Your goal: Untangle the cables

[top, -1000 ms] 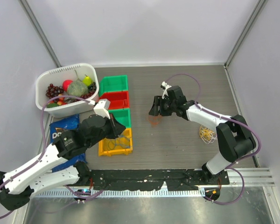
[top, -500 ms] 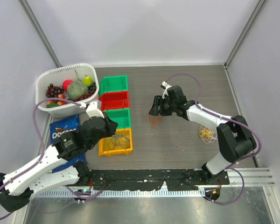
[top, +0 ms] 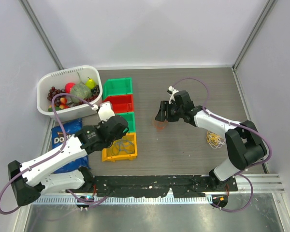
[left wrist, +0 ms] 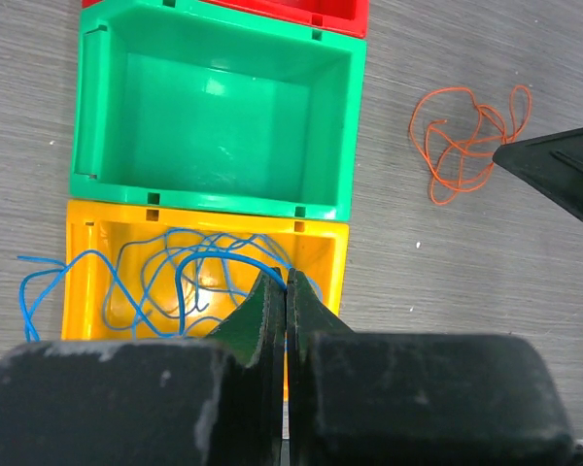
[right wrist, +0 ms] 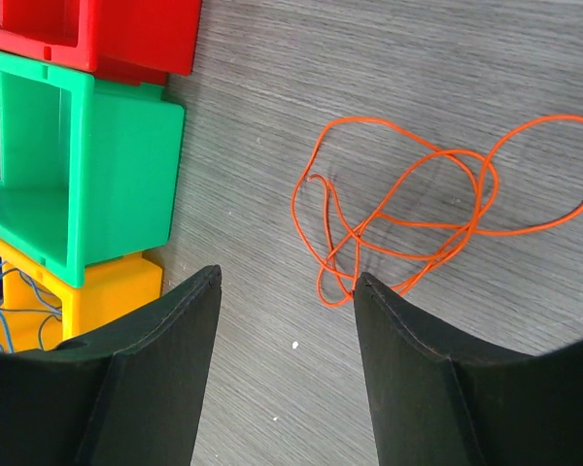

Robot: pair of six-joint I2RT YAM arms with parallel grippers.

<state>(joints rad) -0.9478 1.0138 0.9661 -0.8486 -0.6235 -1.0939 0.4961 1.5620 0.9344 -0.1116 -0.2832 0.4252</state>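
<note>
A thin blue cable (left wrist: 146, 282) lies in loops inside the yellow bin (left wrist: 78, 252), one loop hanging over its left wall. My left gripper (left wrist: 287, 277) is shut on a strand of it above the bin; in the top view the gripper (top: 125, 129) is over the yellow bin (top: 106, 155). An orange cable (right wrist: 418, 214) lies loose on the table. My right gripper (right wrist: 287, 282) is open above the table, not touching the orange cable; the top view shows the gripper (top: 159, 115) over the orange cable (top: 159, 126). A yellow cable tangle (top: 213, 138) lies at the right.
A green bin (top: 118, 87), a red bin (top: 119, 103) and a second green bin (left wrist: 214, 107) stand in a row behind the yellow one. A white basket (top: 58, 77) of fruit sits at the back left, with a blue bag (top: 63, 134) in front of it.
My left arm has swung and stretched out lower, its gripper staying over the yellow bin with the blue cable. The right gripper has barely moved.
</note>
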